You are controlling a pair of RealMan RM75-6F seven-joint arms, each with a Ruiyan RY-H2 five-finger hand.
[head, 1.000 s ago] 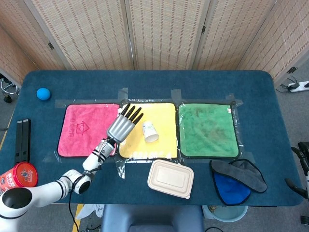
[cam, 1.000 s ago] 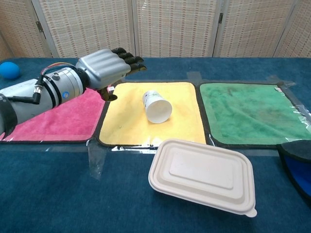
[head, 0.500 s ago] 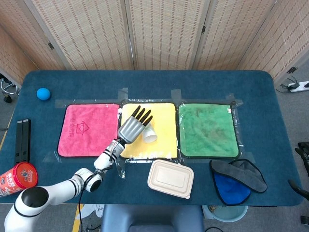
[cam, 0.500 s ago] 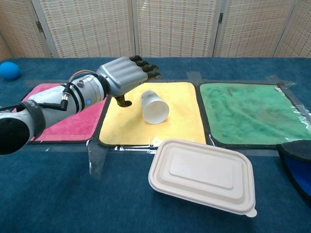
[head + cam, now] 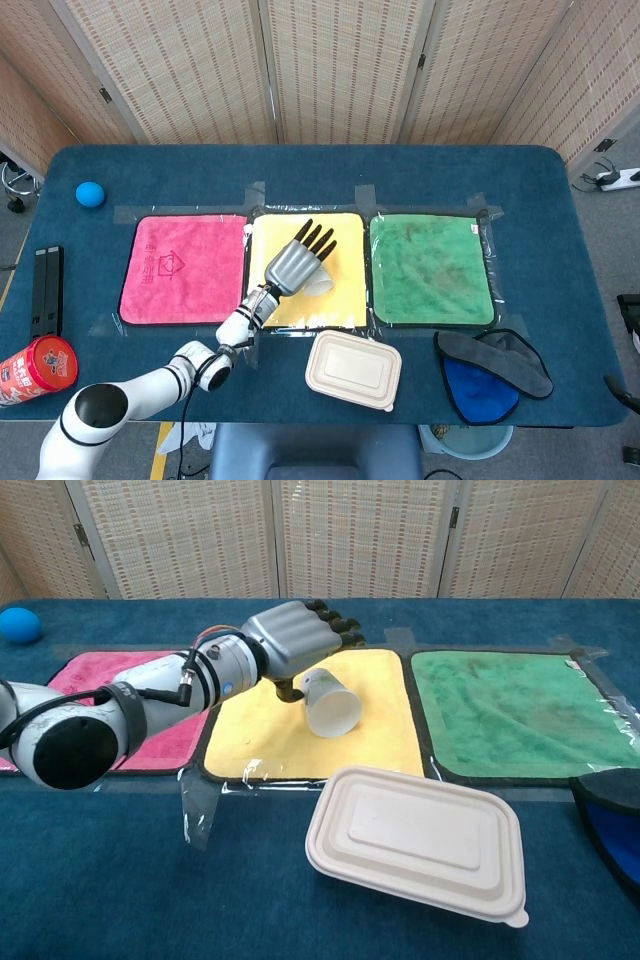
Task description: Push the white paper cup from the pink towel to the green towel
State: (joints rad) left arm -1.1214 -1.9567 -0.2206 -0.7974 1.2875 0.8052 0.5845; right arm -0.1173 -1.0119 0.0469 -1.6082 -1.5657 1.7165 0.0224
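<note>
Your left hand (image 5: 295, 640) covers the tipped white paper cup (image 5: 332, 702) on the yellow towel (image 5: 250, 742).
Fingers straight, side by side, holding nothing; touch itself is hidden.

Three towels taped in a row: pink towel (image 5: 182, 266), yellow towel (image 5: 345, 240), green towel (image 5: 431, 268). One white paper cup (image 5: 331, 703). One lidded takeaway box (image 5: 353, 369). One blue ball (image 5: 90, 193). One red can (image 5: 37, 366). One blue-grey cloth (image 5: 488, 373).

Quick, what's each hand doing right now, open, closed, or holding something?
Left hand: open, holding nothing, fingers extended, pressed against the side of the tipped white paper cup on the yellow towel.
Right hand: open, partly in view at the right edge.
</note>
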